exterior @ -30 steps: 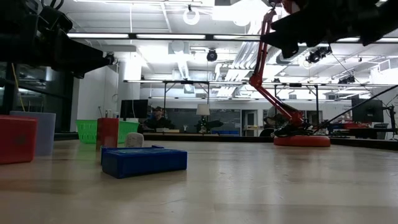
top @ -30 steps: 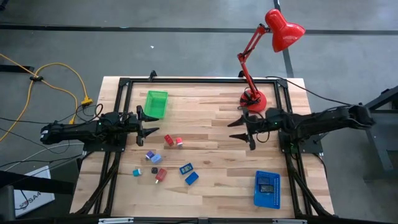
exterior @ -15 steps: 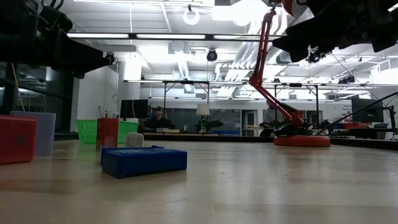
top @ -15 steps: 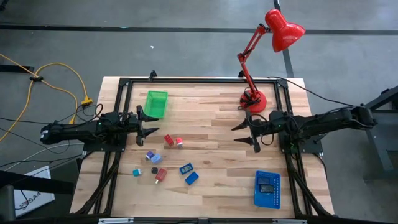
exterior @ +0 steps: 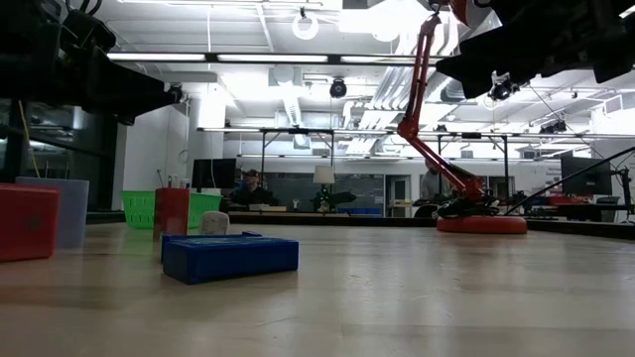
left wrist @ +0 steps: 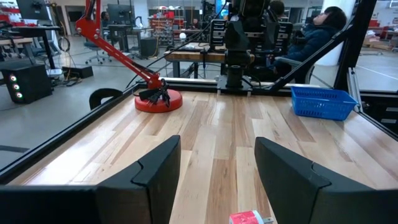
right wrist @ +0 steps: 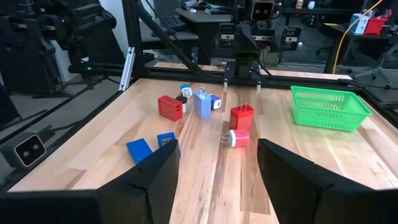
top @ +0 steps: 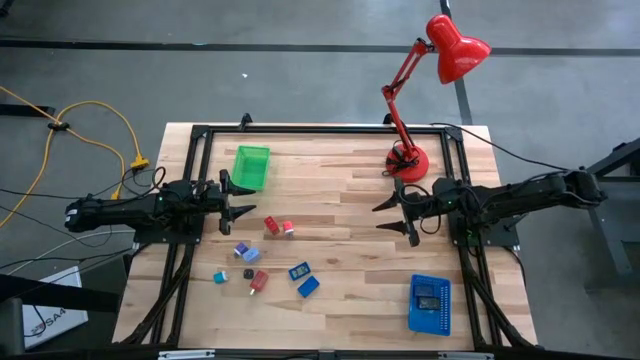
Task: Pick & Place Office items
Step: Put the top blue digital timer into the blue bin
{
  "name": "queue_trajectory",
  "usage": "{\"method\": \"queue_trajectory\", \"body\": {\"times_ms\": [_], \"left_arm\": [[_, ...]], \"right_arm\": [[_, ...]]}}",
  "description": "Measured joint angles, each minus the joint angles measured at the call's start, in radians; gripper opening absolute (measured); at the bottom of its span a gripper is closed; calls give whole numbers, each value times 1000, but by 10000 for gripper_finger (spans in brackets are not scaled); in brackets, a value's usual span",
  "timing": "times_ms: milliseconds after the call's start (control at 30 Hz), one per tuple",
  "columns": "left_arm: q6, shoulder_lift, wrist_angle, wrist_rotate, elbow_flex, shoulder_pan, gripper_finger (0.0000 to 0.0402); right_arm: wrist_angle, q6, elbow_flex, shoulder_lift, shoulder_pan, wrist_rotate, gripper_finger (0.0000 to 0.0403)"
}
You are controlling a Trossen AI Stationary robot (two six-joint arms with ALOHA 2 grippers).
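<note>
low view shows little of either arm: only dark undersides cut off along the top edge, and the near blue block hides what lies behind it. in the high view the office items are too small to sort into clips or blocks; one black piece is barely a dot. the blue perforated tray holds something dark, not identifiable. left gripper hovers over the left side of the table, jaws apart, nothing between them; the scatter of items lies at about 5 o'clock from it, the red block and the small red-and-white piece nearest, just beyond its fingertips (the left wrist view catches only a cut-off corner of that piece). right gripper hangs at mid-table, jaws wide and empty, the items well apart at about 8 o'clock from it. green tray sits at 1 o'clock from the left gripper; red desk lamp at 1 o'clock from the right one.
</note>
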Motion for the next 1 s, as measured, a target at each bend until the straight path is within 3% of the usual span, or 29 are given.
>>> {"method": "queue_trajectory", "body": {"times_ms": [1000], "left_arm": [[0, 0, 56, 0, 0, 0, 199]], "right_arm": [[0, 0, 1, 0, 0, 0, 204]]}}
